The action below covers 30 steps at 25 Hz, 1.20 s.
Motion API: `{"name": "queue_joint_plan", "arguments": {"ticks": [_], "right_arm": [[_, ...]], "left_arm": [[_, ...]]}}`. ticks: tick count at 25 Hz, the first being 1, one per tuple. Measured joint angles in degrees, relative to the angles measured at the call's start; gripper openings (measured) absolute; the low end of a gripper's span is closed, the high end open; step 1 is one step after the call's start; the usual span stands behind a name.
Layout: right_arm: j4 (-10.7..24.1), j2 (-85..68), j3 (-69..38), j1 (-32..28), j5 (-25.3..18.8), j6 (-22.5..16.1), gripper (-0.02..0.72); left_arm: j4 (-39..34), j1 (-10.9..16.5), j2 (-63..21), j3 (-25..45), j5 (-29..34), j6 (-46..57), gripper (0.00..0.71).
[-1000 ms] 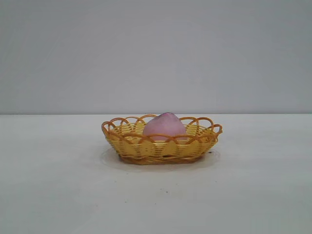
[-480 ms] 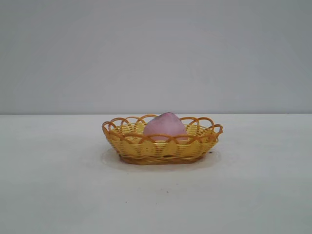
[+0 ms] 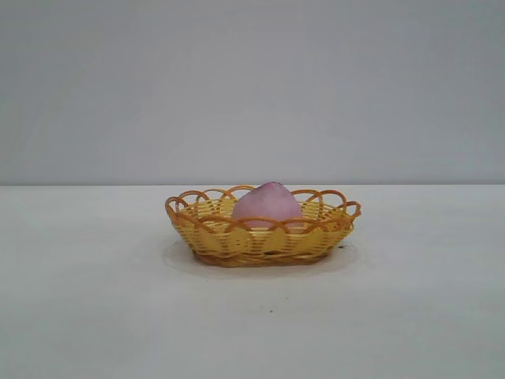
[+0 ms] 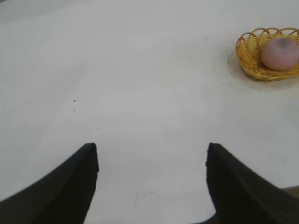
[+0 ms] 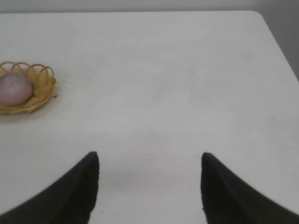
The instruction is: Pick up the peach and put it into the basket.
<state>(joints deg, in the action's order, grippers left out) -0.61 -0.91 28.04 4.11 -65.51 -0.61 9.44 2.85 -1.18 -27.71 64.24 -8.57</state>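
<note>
The pink peach [image 3: 267,204] lies inside the yellow-orange woven basket [image 3: 260,241] in the middle of the white table. The left wrist view shows the peach [image 4: 280,52] resting in the basket [image 4: 247,58], far from my left gripper [image 4: 152,148], which stands open over bare table with nothing between its fingers. From the right wrist the basket [image 5: 39,88] and peach [image 5: 14,88] sit equally far from my right gripper [image 5: 149,156], also open and holding nothing. Neither arm shows in the exterior view.
The white table [image 3: 95,300] stretches all round the basket. Its far edge and rounded corner [image 5: 261,16] show in the right wrist view. A grey wall [image 3: 252,87] stands behind.
</note>
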Motion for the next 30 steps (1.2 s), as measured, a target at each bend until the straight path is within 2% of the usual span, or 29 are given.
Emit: {"name": "queue_joint_plan", "arguments": {"ticks": [4, 9, 30], "right_arm": [[0.00, 0.00, 0.00, 0.00, 0.00, 0.00, 0.412], [0.00, 0.00, 0.00, 0.00, 0.00, 0.00, 0.412], [0.00, 0.00, 0.00, 0.00, 0.08, 0.00, 0.412]], "left_arm": [[0.00, -0.11, 0.00, 0.00, 0.00, 0.00, 0.480], [0.00, -2.00, 0.00, 0.00, 0.00, 0.00, 0.480], [0.00, -2.00, 0.00, 0.00, 0.00, 0.00, 0.480]]}}
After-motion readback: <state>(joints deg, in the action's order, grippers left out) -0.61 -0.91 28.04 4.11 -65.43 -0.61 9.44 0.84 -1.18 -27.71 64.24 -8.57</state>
